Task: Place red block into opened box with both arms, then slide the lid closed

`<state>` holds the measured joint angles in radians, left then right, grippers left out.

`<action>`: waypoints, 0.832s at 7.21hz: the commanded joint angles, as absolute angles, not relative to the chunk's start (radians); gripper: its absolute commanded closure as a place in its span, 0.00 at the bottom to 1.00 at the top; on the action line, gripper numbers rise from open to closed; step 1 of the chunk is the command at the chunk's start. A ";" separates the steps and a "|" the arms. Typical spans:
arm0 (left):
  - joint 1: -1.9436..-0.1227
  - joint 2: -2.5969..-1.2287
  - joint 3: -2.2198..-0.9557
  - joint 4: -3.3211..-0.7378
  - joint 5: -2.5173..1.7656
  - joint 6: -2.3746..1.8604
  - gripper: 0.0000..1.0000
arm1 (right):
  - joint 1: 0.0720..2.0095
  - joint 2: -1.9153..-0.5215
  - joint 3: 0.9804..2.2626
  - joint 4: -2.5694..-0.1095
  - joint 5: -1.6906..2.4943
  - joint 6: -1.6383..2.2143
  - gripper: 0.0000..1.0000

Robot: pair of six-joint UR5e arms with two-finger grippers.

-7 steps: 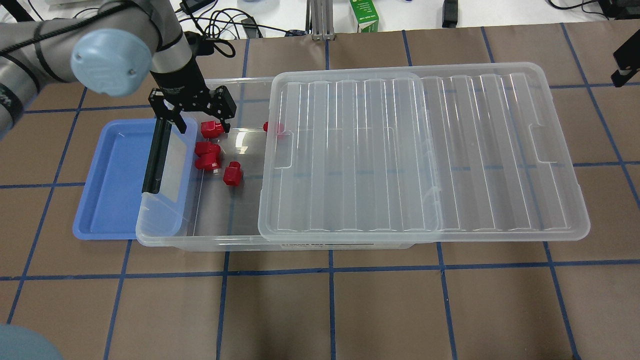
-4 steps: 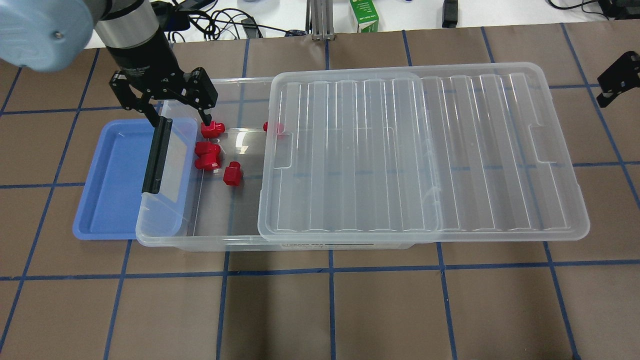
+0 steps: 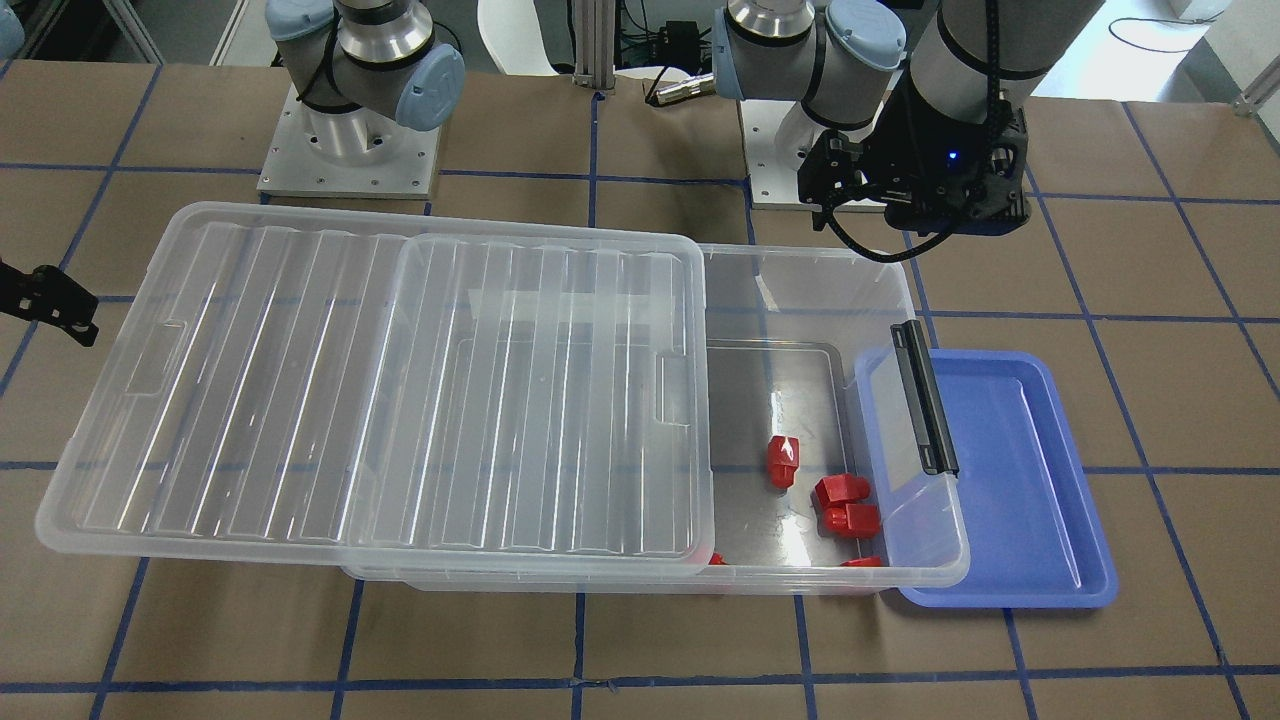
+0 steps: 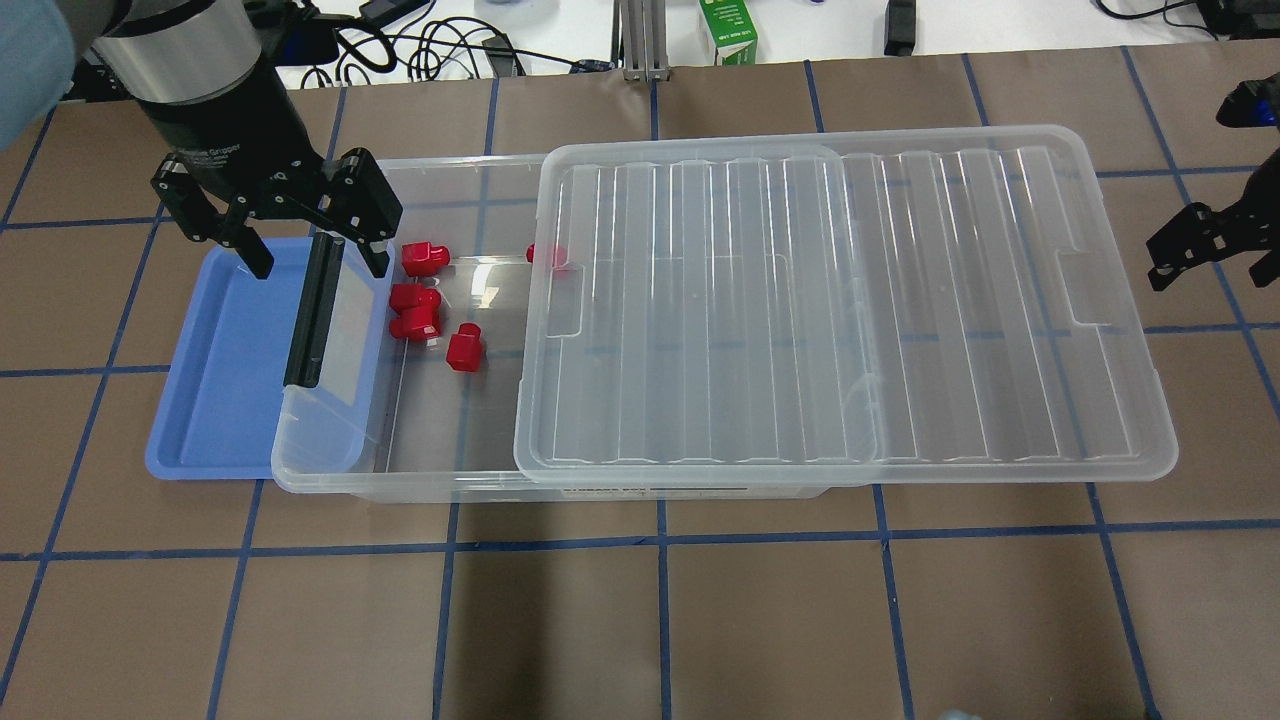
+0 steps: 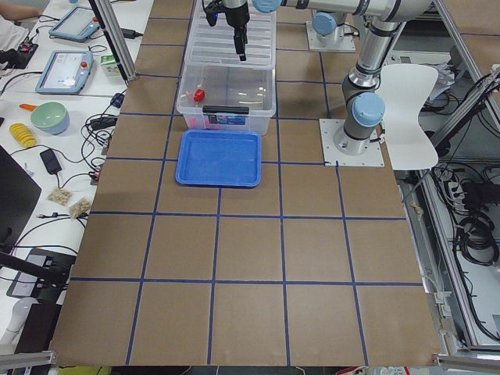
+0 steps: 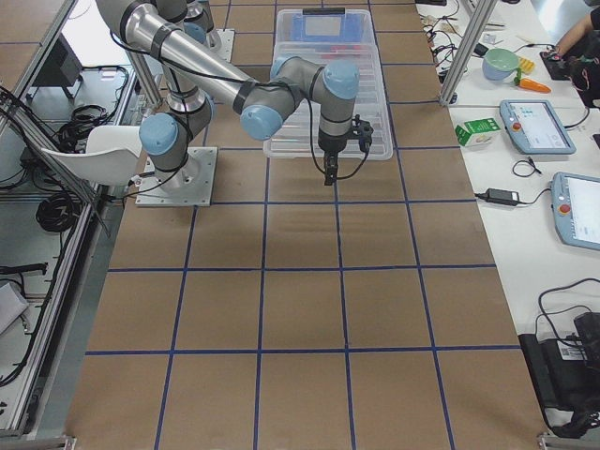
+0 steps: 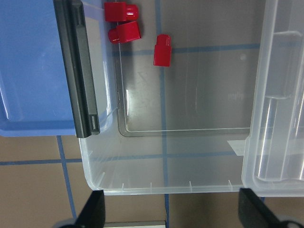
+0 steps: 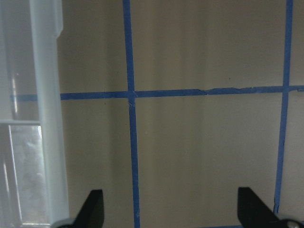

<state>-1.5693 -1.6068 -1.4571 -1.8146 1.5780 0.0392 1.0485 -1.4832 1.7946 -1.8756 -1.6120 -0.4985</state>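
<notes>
Several red blocks lie on the floor of the clear box (image 4: 400, 486), among them one red block (image 4: 423, 258) near the far wall, another (image 7: 162, 50) further in, and one (image 4: 545, 255) half under the lid. The ribbed lid (image 4: 850, 300) covers the box's right part and overhangs its right end. My left gripper (image 4: 315, 262) hovers open and empty high over the box's open part, its fingertips (image 7: 95, 209) wide apart. My right gripper (image 4: 1190, 250) is open and empty beside the lid's right end, over bare table, apart from the lid edge (image 8: 47, 118).
A shallow blue tray (image 4: 215, 380) lies partly under the box's handle end. Cables and a green carton (image 4: 727, 30) sit beyond the table's far edge. Brown table with blue tape lines surrounds the box.
My left gripper, still open, has risen higher over the box's open part. My right gripper has come down and in toward the lid's right end.
</notes>
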 commanded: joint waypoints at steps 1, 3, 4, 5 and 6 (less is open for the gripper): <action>-1.563 -1.589 -1.497 -1.807 1.583 0.049 0.00 | 1.049 -1.483 1.827 -1.881 -1.635 -0.497 0.00; -1.565 -1.566 -1.523 -1.807 1.574 0.045 0.00 | 1.058 -1.489 1.841 -1.882 -1.640 -0.480 0.00; -1.560 -1.551 -1.534 -1.809 1.583 0.054 0.00 | 1.065 -1.493 1.842 -1.882 -1.629 -0.468 0.00; -1.560 -1.542 -1.543 -1.809 1.583 0.052 0.00 | 1.081 -1.493 1.842 -1.882 -1.629 -0.463 0.00; -1.559 -1.533 -1.551 -1.807 1.582 0.052 0.00 | 1.113 -1.491 1.842 -1.882 -1.628 -0.430 0.00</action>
<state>-1.5602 -1.5449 -1.5400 -1.8081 1.5819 0.0517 1.0824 -1.4915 1.8417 -1.8822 -1.6298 -0.4586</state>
